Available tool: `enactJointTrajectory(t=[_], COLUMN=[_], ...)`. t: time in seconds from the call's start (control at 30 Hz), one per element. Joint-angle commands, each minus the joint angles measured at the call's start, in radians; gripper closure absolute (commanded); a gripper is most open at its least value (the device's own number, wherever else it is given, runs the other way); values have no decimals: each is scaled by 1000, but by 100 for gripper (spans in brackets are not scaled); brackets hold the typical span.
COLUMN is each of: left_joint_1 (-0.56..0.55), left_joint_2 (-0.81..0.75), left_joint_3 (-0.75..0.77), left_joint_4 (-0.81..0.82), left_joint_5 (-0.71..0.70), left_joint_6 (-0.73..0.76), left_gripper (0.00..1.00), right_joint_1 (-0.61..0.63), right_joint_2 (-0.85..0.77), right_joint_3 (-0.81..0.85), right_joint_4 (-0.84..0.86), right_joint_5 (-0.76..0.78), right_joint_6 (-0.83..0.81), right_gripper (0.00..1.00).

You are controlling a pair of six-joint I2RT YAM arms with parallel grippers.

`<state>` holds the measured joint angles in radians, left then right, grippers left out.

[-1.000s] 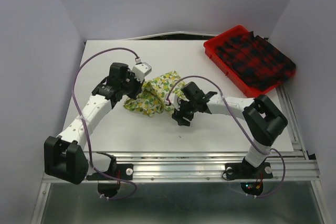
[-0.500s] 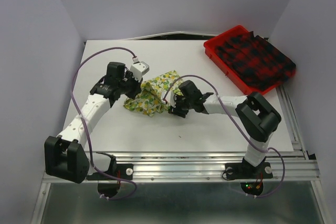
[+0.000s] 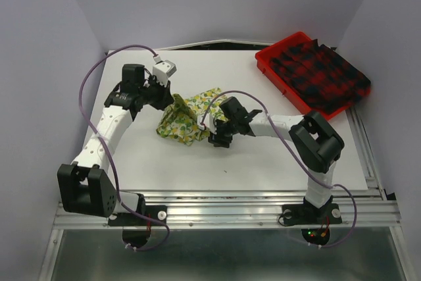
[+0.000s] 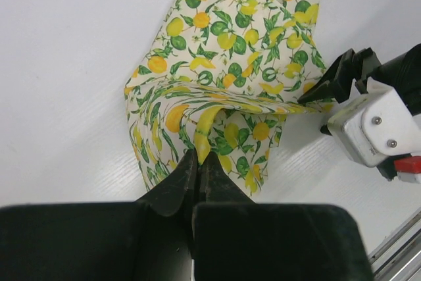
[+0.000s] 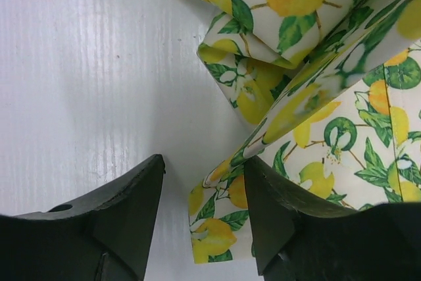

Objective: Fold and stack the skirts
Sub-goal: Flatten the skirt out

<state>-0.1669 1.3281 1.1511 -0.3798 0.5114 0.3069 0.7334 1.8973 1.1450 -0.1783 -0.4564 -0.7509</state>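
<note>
**Left arm draws back with its corner as the right tool closes in on the hem**

Since a second ago the left arm has lifted a little higher, taking a pinch of cloth with it; the right arm has reached further in, to the skirt's near edge, and its jaws have narrowed somewhat.

The left tool (image 4: pixel 198 157) is pressed together on a raised fold of the lemon skirt (image 3: pixel 187 120), which lies crumpled mid-desk between the two arms; the right tool (image 5: pixel 204 162) stands spread, low over the desk, with a loose hem edge between its fingers (image 5: pixel 276 202) but not yet clamped.

By my reading the step in hand is getting a second hold so the skirt can be spread flat before folding; the next move calls for the right tool to shut on that single edge, not a doubled layer, then for both arms to pull apart.

The plaid skirt (image 3: pixel 322 74) waits in the red tray (image 3: pixel 273 57) at the far right, well apart, spilling over its rim; nothing blocks the work, though the rolled folds beside the hem could be caught by mistake.
</note>
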Motion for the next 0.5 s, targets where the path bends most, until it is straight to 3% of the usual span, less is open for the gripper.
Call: enactJointTrajectory(t=[0.0, 0.07, 0.17, 0.27, 0.47], left_joint_1=[33, 43, 55, 79, 145], left_joint_2=[32, 34, 26, 8, -35], left_joint_3=[58, 59, 53, 64, 131], left_joint_4=[-1, -4, -5, -28, -132], left_joint_5=[74, 81, 76, 76, 92], left_joint_6=[-32, -25, -2, 14, 99], left_gripper=[100, 100, 100, 100, 100], right_joint_1=[6, 6, 6, -8, -98], right_joint_2=[82, 89, 111, 99, -73], right_joint_3=[5, 9, 33, 48, 111], right_joint_4=[-168, -167, -164, -164, -194], right_joint_5=[19, 28, 58, 102, 193], right_joint_6=[-25, -16, 27, 64, 169], right_gripper=[47, 55, 82, 98, 99])
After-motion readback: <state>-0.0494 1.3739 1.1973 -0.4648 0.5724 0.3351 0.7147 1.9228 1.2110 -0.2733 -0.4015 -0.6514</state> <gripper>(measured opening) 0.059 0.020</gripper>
